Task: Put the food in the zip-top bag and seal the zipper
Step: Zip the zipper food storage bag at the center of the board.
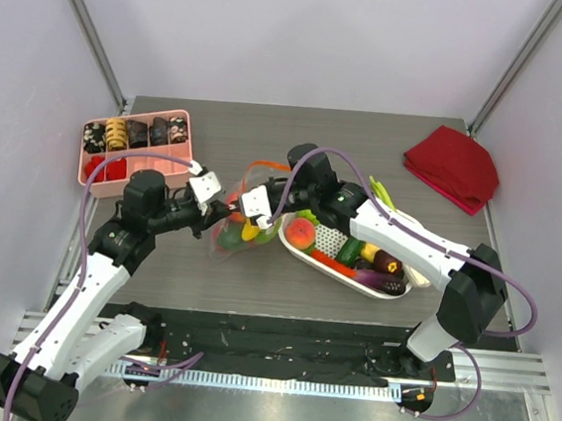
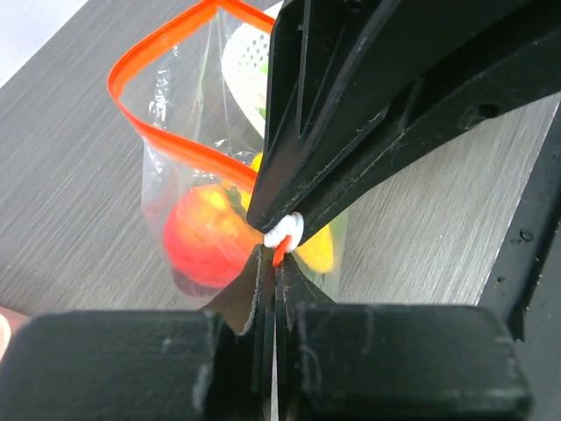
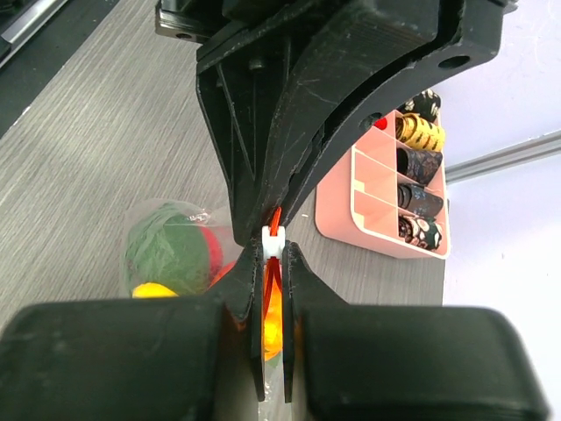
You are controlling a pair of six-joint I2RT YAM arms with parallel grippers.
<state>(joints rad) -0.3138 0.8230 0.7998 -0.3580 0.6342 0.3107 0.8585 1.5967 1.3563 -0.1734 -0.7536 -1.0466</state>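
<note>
Zip-top bag [image 1: 242, 229] stands mid-tabletop with some food [image 2: 206, 237] already inside. More waits in the basket [image 1: 330, 237] to its right, and the zipper [image 2: 149, 132] gapes unsealed. My left claw [image 2: 268, 260] and right claw [image 3: 273, 252] meet tip to tip — both pinched shut on one end of the zipper.

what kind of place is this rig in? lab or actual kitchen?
Most likely a robot lab test cell, not a kitchen: plain white walls on metal frame posts, arms bolted to an aluminium rail, toy food in a basket and rolled cloth items in a pink tray.
</note>
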